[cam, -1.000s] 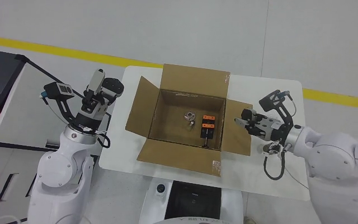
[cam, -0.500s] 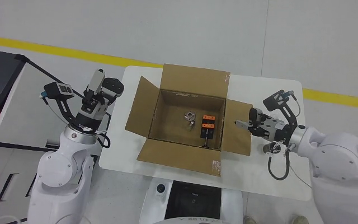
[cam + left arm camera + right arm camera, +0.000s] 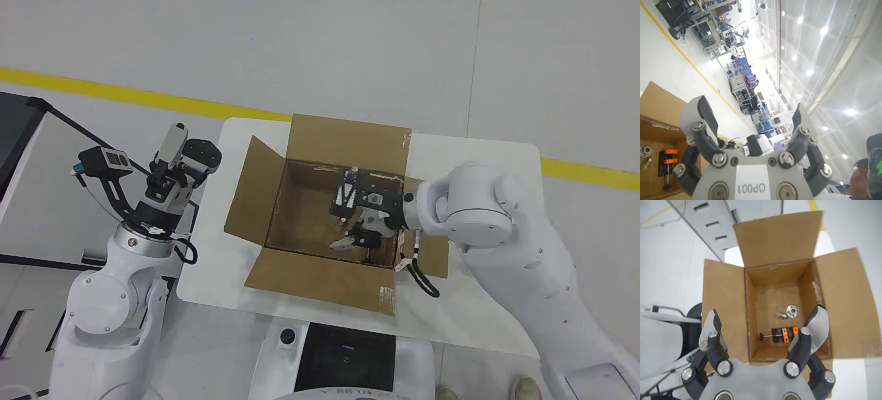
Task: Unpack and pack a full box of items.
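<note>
Top view: cardboard box (image 3: 330,150) sits on white table (image 3: 470,160), flaps folded out. Right gripper (image 3: 348,215) is over the box opening, fingers spread, nothing between them. Left gripper (image 3: 183,150) is well apart from the box, past the table's edge. Left wrist view: left gripper (image 3: 751,106) fingers are wide apart and empty. Outside one finger, the box (image 3: 659,106) holds a black-and-orange vise (image 3: 666,159), metal flange (image 3: 645,150) and small fitting (image 3: 646,162). Right wrist view: right gripper (image 3: 766,311) fingers are open above the box (image 3: 778,237). Flange (image 3: 792,311) and fitting (image 3: 781,315) lie between the fingertips on the box floor, with the vise (image 3: 784,334) close by one finger.
</note>
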